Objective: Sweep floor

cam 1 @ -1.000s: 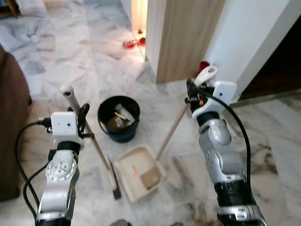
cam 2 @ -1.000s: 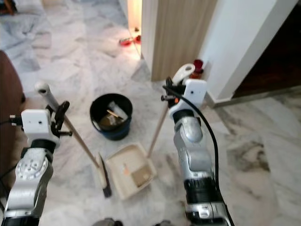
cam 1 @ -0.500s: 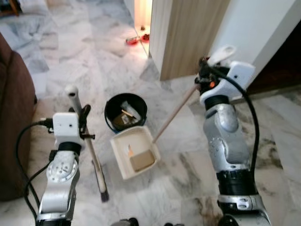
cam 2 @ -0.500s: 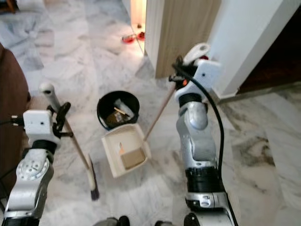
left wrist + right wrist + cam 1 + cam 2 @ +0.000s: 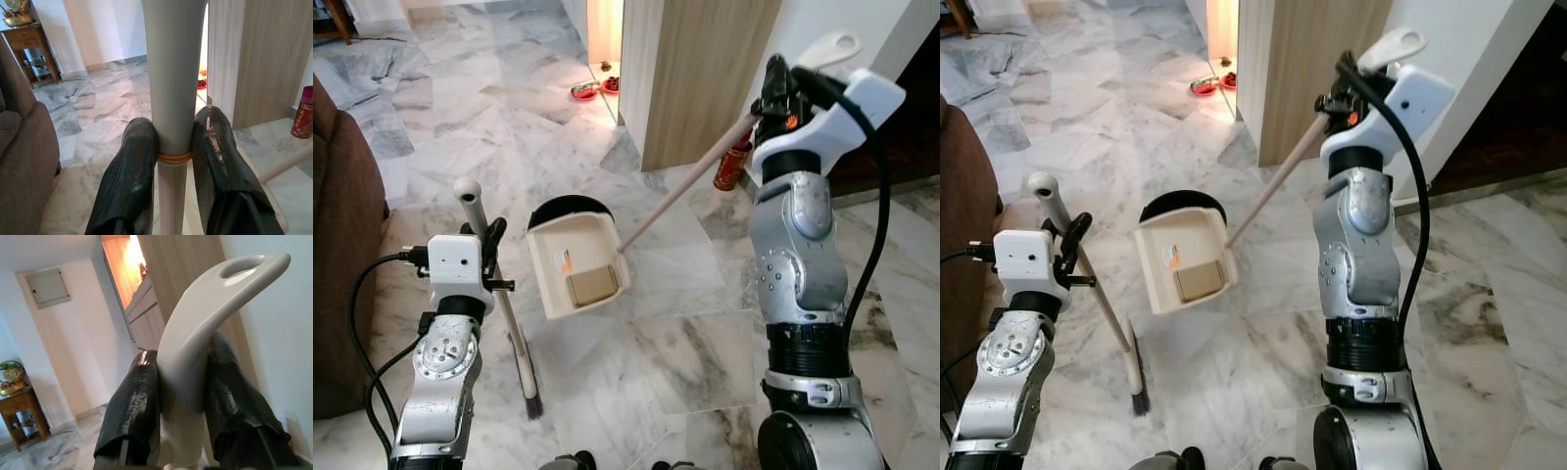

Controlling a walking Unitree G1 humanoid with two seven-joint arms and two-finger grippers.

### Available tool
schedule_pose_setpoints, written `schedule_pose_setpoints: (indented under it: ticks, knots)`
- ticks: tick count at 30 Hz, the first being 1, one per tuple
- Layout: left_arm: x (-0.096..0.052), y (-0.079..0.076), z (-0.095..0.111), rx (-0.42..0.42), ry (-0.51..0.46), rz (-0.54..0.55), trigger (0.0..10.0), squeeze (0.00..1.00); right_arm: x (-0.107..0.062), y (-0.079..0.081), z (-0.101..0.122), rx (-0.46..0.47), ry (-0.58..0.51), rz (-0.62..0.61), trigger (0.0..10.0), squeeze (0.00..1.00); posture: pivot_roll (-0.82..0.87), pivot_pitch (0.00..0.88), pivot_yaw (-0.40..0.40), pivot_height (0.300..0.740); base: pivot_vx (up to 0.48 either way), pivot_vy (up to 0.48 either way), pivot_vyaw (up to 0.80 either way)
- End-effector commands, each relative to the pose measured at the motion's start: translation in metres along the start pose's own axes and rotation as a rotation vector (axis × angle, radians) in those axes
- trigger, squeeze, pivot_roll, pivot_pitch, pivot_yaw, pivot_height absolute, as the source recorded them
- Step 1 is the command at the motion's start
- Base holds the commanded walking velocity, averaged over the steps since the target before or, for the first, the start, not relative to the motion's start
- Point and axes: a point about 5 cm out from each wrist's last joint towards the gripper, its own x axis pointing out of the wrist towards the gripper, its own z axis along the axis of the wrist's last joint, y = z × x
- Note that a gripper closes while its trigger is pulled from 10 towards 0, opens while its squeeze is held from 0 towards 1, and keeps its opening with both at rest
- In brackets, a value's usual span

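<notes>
My right gripper (image 5: 781,93) is shut on the white loop handle of the dustpan (image 5: 576,266), held high at the right. Its long wooden pole (image 5: 685,184) slopes down to the cream pan, which hangs tilted over the black bin (image 5: 553,207) with a brown scrap and a small orange bit inside. My left gripper (image 5: 489,243) is shut on the broom handle (image 5: 470,201) at the left. The broom's dark bristle head (image 5: 526,382) rests on the marble floor. In the left wrist view both fingers (image 5: 129,176) clamp the grey handle; in the right wrist view the fingers (image 5: 132,411) clamp the white grip.
A brown sofa (image 5: 342,245) stands at the left edge. A wooden panel wall (image 5: 700,69) and a white pillar rise behind, with a red canister (image 5: 732,166) at their foot. Red bowls (image 5: 587,90) lie by the lit doorway. A dark opening sits at the far right.
My right arm has raised the dustpan off the floor and swung it left, over the black bin, now largely covered. The broom's head has swung a little left while the camera shifted.
</notes>
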Motion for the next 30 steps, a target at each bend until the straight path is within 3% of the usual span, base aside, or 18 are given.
schedule_pose_setpoints:
  ticks: [1,8,14,21,30]
  knots:
    - [-0.001,-0.001,0.011,0.034,-0.055,-0.011,10.0,0.00,0.003,0.007,0.023,0.041,-0.105,0.018,10.0,0.00,0.00,0.174,-0.030,0.740,0.000,0.000,0.00]
    - [-0.001,-0.001,0.011,0.037,-0.058,-0.009,10.0,0.00,0.003,0.008,0.023,0.048,-0.105,0.021,10.0,0.00,0.00,0.175,-0.030,0.740,0.154,0.000,0.00]
    - [-0.002,-0.001,0.011,0.041,-0.058,-0.012,10.0,0.00,0.003,0.009,0.022,0.045,-0.099,0.031,10.0,0.00,0.00,0.175,-0.031,0.740,0.344,0.000,0.00]
    - [-0.013,0.010,0.007,0.072,-0.042,0.018,10.0,0.00,0.005,0.009,0.024,0.048,-0.110,0.032,10.0,0.00,0.00,0.174,-0.033,0.740,0.374,0.000,0.00]
    - [-0.016,0.008,0.005,0.072,-0.030,0.012,10.0,0.00,0.006,0.012,0.027,0.041,-0.126,0.054,10.0,0.00,0.00,0.171,-0.033,0.740,0.375,0.000,0.00]
